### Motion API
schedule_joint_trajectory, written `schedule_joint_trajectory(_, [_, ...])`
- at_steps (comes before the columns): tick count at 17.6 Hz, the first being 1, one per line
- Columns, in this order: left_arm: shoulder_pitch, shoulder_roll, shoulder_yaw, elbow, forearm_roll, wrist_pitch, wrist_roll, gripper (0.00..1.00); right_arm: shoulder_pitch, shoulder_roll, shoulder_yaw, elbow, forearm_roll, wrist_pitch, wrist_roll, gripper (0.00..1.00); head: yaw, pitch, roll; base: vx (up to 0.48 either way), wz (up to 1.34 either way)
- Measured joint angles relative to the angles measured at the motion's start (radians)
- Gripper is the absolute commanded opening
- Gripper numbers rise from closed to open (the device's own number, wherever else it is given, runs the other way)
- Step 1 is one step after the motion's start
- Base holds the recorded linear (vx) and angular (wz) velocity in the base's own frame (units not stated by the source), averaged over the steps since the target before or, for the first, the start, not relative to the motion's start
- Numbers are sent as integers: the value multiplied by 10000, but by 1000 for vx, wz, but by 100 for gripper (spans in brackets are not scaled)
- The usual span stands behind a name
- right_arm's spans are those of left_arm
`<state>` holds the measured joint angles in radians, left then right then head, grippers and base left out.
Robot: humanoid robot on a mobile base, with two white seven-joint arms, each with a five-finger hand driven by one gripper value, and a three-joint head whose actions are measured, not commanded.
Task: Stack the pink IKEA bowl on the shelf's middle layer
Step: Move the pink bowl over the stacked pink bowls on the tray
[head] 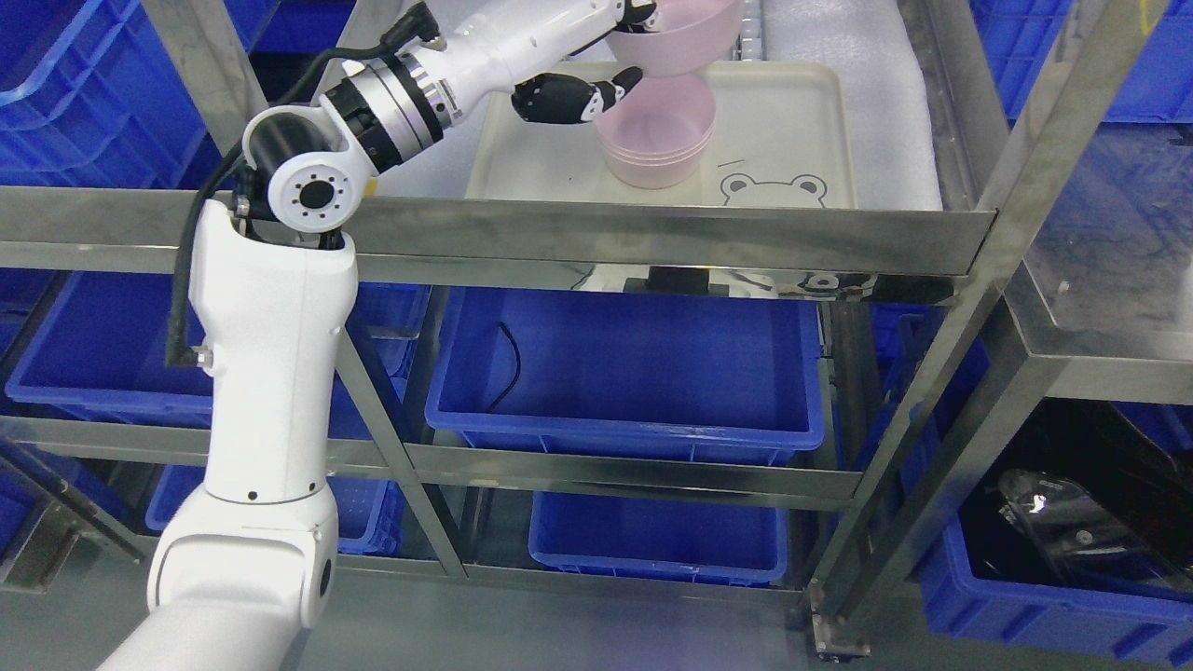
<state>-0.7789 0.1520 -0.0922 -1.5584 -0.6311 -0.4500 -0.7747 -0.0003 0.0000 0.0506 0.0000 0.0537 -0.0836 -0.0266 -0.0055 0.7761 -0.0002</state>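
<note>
Left hand [596,56], black fingers clamped on rim of translucent pink plastic bowl [685,35], held tilted just above stacked pink bowls [655,130] on cream bear-printed tray [792,121].

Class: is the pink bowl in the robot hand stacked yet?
No. The held bowl hangs above the stack, gripped by the left robot hand.

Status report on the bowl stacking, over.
Left hand gripping pink bowl by its rim. Bowl held above pink stack on tray, not yet seated. Nothing blocking. Right hand out of view.
</note>
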Motion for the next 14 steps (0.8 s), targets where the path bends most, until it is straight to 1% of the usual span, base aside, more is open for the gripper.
schedule_joint_trajectory(3, [-161,373,-19,49,-144,36,-260,8,2,0,0,0,0,0,0,100,0,-1,0,62,-150])
schedule_joint_trajectory(6, [-293,693,-342,136,-503,61,-474,9,2,0,0,0,0,0,5,100,0,-1,0,56,-51])
schedule_joint_trajectory(10, [-322,711,-773,274,-1059,-8,-706,9,3,0,0,0,0,0,5,100,0,-2,0,28,-36])
schedule_joint_trajectory(14, [-277,540,-1145,405,-1544,-88,-872,9,4,0,0,0,0,0,5,100,0,-1,0,5,-2])
